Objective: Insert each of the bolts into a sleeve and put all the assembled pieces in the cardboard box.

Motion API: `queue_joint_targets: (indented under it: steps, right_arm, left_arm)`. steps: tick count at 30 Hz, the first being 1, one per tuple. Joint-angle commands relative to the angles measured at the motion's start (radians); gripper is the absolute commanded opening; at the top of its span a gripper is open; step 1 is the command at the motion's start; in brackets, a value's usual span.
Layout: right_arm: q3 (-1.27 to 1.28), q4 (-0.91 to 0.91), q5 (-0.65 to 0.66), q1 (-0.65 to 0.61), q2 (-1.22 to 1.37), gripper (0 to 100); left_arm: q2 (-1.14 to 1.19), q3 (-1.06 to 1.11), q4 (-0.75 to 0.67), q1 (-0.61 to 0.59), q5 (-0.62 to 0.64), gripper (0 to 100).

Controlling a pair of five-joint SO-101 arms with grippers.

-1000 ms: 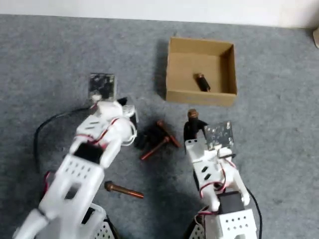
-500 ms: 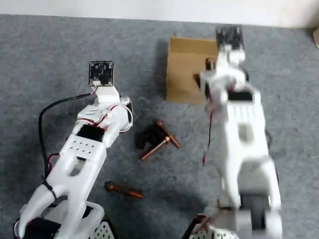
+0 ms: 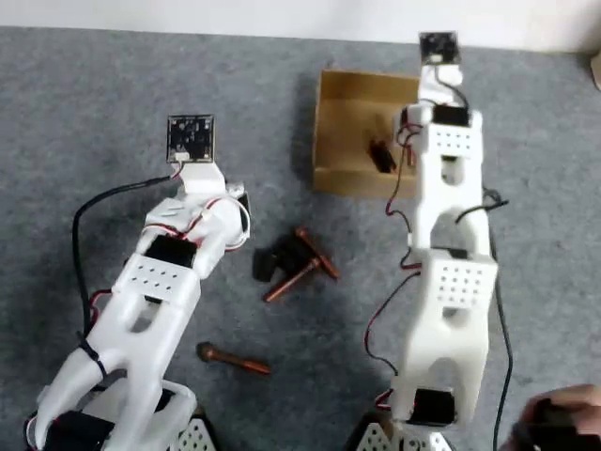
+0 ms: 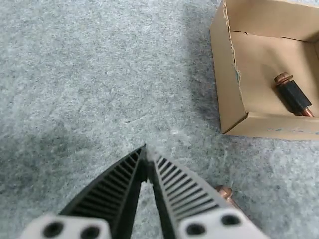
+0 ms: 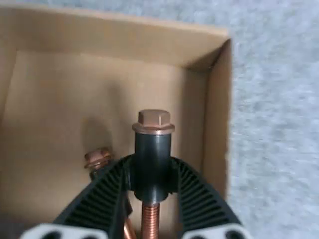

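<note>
Okay, high view: right arm (image 3: 449,188) reaches over the cardboard box (image 3: 321,132), with one assembled piece (image 3: 380,156) inside. Loose bolts (image 3: 293,279) and a sleeve (image 3: 274,260) lie on the carpet (image 3: 94,85).
Left wrist: left gripper (image 4: 147,152) has its fingers together, beside the box.
Right wrist: right gripper (image 5: 152,168) is clamped on a sleeved bolt (image 5: 153,142) over the box.

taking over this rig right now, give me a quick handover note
Right gripper: shut on a sleeved bolt, over the cardboard box.
Left gripper: shut, empty, above the carpet.
Done: one assembled piece lies in the box.
Left: drop the sleeved bolt in; three loose bolts and the black sleeves lie on the carpet, unassembled.
</note>
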Motion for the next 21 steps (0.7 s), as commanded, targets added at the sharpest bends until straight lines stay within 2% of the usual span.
queue_joint_targets:
  steps: [1,8,15,21]
  right_arm:
    - [-0.188,0.035,0.012,0.001,0.088,0.4]
    - [-0.437,0.122,0.012,0.001,0.282,2.3]
    - [-0.682,0.292,0.014,-0.012,0.321,24.6]
    - [-0.929,0.461,0.009,-0.039,0.317,25.5]
  left_arm:
    - [-0.002,-0.056,-0.020,0.022,0.002,1]
    - [-0.002,-0.056,-0.020,0.024,0.002,1]
    - [-0.002,-0.056,-0.020,0.022,0.002,1]
    - [-0.002,-0.056,-0.020,0.022,0.002,1]
